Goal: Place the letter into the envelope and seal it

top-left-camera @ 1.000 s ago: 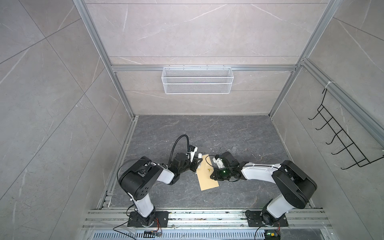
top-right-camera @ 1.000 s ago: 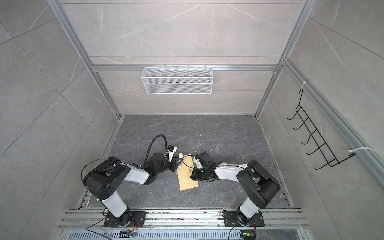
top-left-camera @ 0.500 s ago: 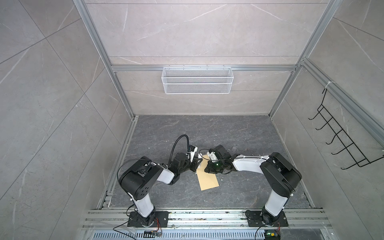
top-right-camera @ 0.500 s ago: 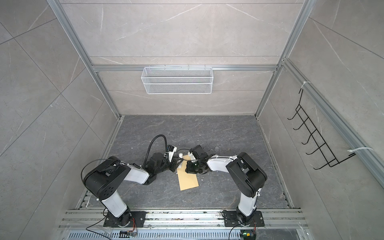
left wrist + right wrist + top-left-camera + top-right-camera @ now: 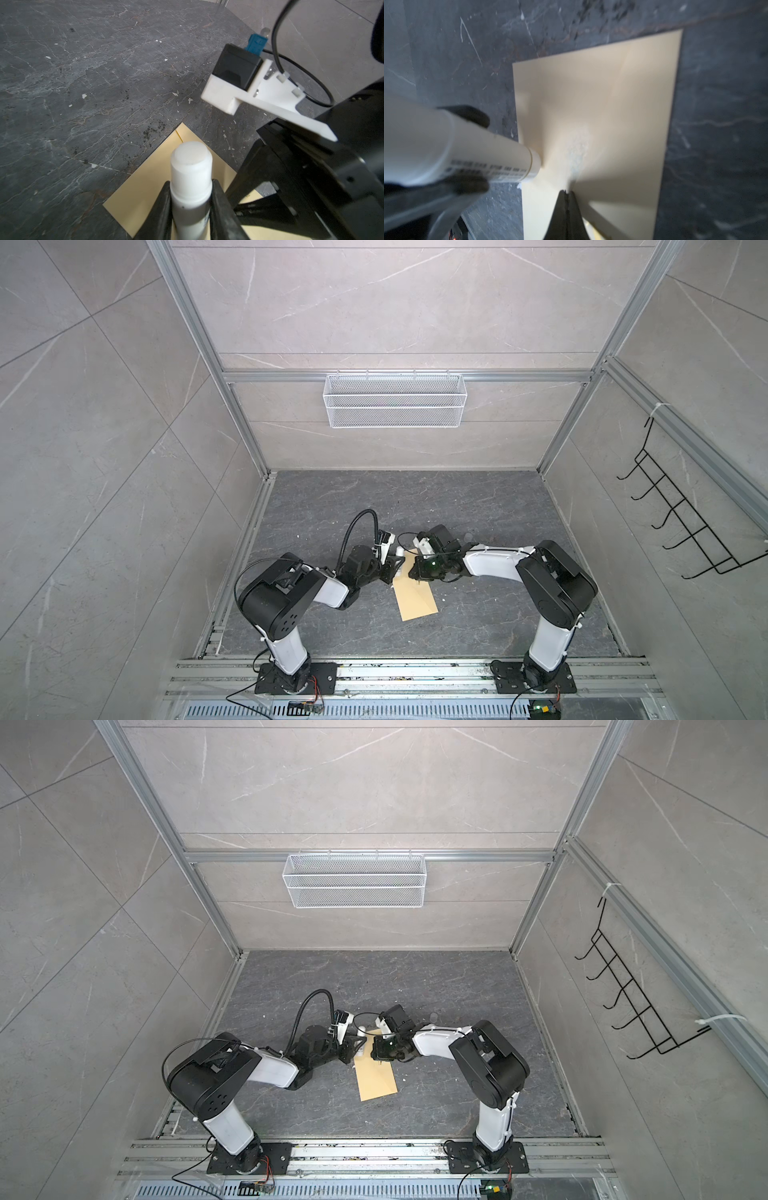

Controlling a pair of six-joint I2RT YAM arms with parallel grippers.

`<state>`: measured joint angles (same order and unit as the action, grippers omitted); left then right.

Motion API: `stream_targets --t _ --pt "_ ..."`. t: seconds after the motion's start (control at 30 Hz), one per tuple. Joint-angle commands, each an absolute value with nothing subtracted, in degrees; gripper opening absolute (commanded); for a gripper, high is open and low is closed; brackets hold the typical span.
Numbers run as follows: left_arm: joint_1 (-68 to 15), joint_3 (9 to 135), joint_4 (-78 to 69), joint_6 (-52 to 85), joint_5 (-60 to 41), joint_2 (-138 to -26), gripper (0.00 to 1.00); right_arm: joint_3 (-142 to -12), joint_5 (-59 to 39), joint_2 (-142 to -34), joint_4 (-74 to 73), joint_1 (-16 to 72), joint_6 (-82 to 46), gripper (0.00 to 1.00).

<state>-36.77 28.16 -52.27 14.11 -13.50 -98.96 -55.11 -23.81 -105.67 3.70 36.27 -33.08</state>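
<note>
Envelope (image 5: 415, 597) w/ wet glue patch (image 5: 578, 149): right gripper (image 5: 566, 194) (tips shut, empty) beside it may stick and drag paper; left gripper (image 5: 191, 185), clamped on glue stick (image 5: 191, 158), could smear.

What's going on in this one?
The left gripper holds a glue stick, with its tip at the edge of the envelope. The right gripper is shut, its tips down on the envelope next to a white glue smear. The envelope lies on the dark table between the arms. No letter is in sight, so sealing seems under way.
</note>
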Motion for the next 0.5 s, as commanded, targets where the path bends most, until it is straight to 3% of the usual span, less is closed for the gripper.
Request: stream_targets --t 0.0,0.47 --pt "-36.92 28.28 -51.50 12.73 -12.31 -98.28 0.00 -56.75 -21.63 -108.14 7.13 34.58 -31.14 0.00" --pt "-36.94 27.75 -51.36 12.73 -11.88 -98.06 0.00 -57.37 -24.73 -109.76 5.12 32.46 -31.49 0.00"
